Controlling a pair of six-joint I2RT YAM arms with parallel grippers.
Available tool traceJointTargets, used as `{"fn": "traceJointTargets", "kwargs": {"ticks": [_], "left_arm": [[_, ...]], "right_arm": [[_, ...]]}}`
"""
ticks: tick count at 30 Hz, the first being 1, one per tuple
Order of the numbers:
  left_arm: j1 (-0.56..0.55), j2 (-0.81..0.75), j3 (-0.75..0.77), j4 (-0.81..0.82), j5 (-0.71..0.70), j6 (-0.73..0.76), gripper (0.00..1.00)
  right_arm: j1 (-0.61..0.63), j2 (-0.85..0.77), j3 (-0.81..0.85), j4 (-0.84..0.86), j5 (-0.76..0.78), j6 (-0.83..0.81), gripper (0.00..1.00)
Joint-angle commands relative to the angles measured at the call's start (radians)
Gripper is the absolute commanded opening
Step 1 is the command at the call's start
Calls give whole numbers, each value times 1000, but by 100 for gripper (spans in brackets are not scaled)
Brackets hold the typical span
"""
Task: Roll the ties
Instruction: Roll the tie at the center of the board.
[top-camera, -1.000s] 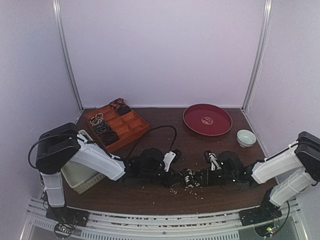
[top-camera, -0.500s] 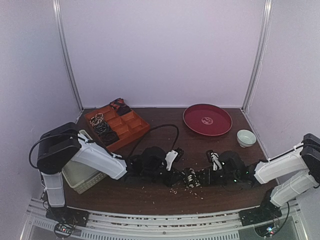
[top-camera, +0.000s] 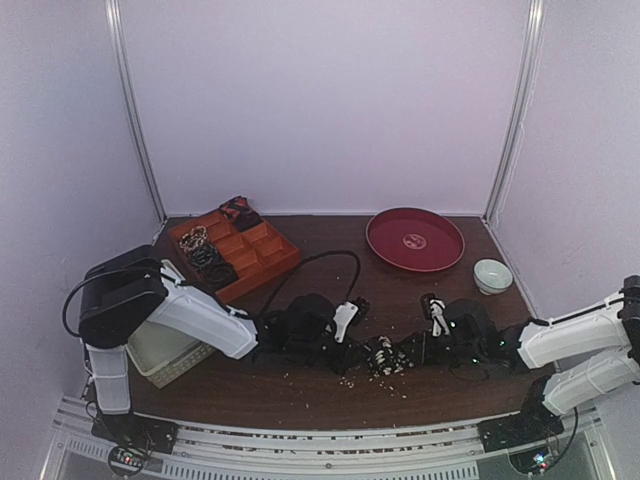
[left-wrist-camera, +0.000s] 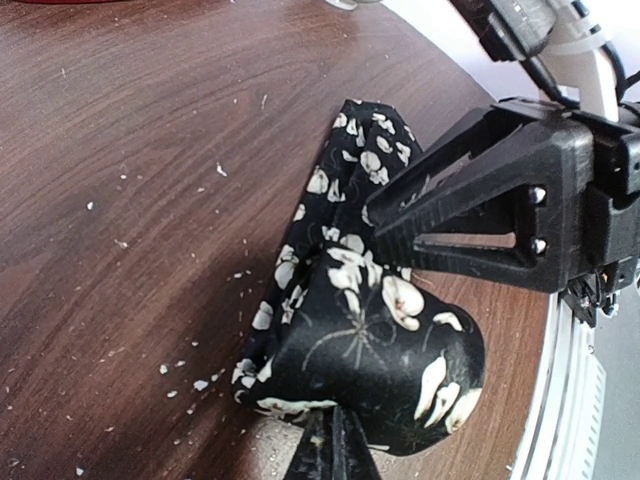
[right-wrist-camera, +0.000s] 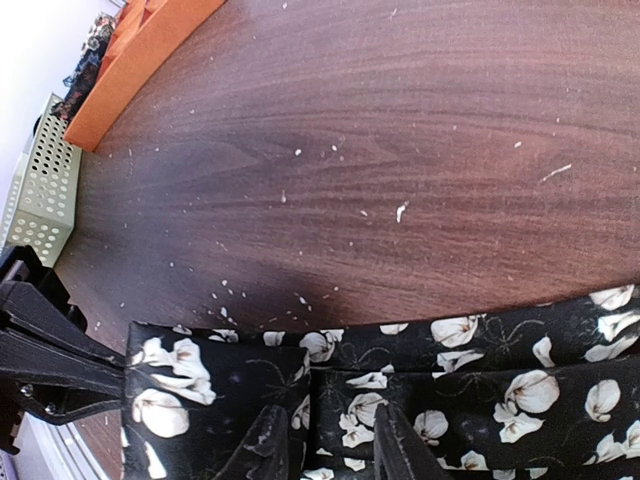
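Black tie (left-wrist-camera: 360, 340), flowers plain only wrist-side, left gripper (left-wrist-camera: 330, 445) clamping it, right gripper (right-wrist-camera: 325, 428) open at it

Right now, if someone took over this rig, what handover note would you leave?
Left gripper: shut on the flowered black tie, at its partly rolled end.
Right gripper: open at the same tie, farther along.
The tie lies at the near middle of the table. Rolled ties sit in the orange tray, far left.
Done: those coils. Left: finish rolling this tie.
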Motion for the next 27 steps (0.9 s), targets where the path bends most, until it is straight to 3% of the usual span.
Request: {"fn": "traceJointTargets", "kwargs": {"ticks": [1, 13, 27], "left_arm": [[2, 18, 36, 8, 6, 16, 3], [2, 9, 66, -15, 14, 18, 2], [-19, -77, -15, -50, -52, -20, 2]], "right_arm": [[-3, -39, 7, -36, 29, -4, 30], [32, 80, -9, 160, -137, 47, 23], [72, 180, -5, 281, -176, 82, 22]]}}
